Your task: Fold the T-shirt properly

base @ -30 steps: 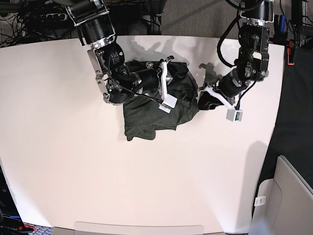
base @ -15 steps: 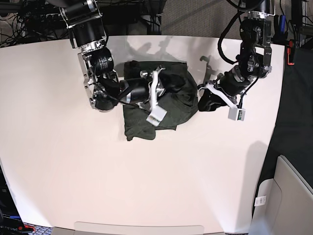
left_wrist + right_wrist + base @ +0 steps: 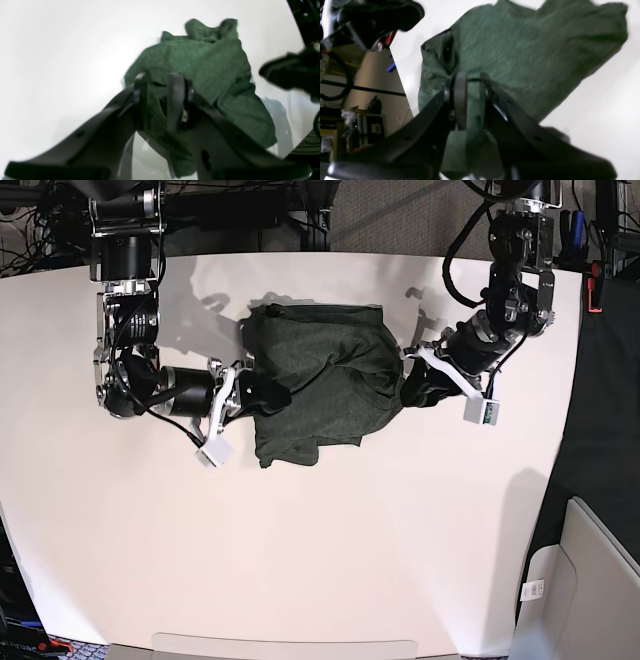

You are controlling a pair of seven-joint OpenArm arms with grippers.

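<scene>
The dark olive-green T-shirt (image 3: 325,375) lies bunched at the middle back of the white table (image 3: 300,550). My right gripper (image 3: 262,393) is at the shirt's left edge, nearly shut but empty. The right wrist view shows the cloth (image 3: 520,50) lying below that gripper (image 3: 472,100). My left gripper (image 3: 415,388) is at the shirt's right edge, also nearly shut but empty. In the left wrist view the gripper (image 3: 157,102) has nothing in it. The sleeves are hidden in the bunch.
A grey bin (image 3: 590,580) stands off the table at the lower right. Cables and dark equipment (image 3: 300,210) run along the back edge. A red item (image 3: 595,285) sits past the table's right edge.
My right gripper has swung left from over the shirt's middle to its left edge, drawing no cloth with it. The shirt lies as it did before. The left gripper has barely moved.
</scene>
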